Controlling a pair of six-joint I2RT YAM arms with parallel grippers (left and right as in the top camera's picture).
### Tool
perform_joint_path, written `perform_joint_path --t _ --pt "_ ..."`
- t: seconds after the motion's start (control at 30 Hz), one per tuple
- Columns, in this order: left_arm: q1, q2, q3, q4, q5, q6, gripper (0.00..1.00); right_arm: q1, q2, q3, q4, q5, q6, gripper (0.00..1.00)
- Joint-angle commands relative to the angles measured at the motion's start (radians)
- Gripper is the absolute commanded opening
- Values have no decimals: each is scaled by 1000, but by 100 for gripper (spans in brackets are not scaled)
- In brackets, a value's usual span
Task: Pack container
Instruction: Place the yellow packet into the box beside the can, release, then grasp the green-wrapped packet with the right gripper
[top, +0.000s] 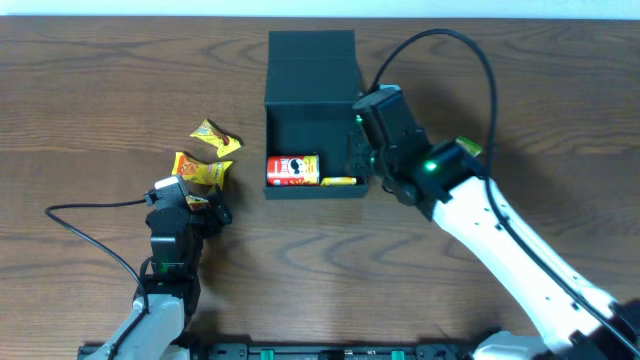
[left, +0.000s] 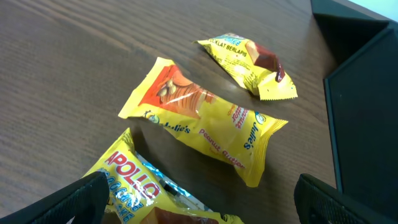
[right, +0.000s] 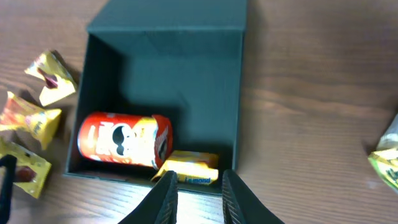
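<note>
Left gripper hangs wide open over snack packets; right gripper, narrowly parted and empty, hovers over box.

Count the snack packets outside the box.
3 for sure, all left of the box: a chocolate packet farthest back, a Julie's packet in the middle, an Apollo packet by the left fingers. A fourth may sit right of the box, half out of view.

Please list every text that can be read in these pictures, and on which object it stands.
"APOLLO": lowest yellow packet.
"Julie's", "Peanut Butter": middle yellow packet.
"KLAT BERLAPIS", start cut off: top packet.
"mond", partly hidden: yellow pack in the container.
Red can: lettering blurred, unreadable.
</note>
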Motion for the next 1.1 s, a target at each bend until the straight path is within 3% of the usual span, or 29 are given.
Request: perform_joint_path --t 0.0,0.4,0.6,0.77,0.93,1.07 --pt "-5 4 23 -4 4 -8 96 17 64 11 14 11 -11 24" --pt "-5 4 23 -10 4 -8 96 17 82 11 14 10 -18 32" --pt "-5 -5 23 43 3 -12 97 8 79 11 93 40 -160 56" --pt "-5 -7 33 37 -62 -11 98 -89 49 11 34 187 -46 62" --pt "-5 -7 34 23 -68 -11 98 -248 68 7 -36 162 -36 74" --pt "-5 -7 34 24 -66 -13 98 -311 126 -11 -56 168 19 72"
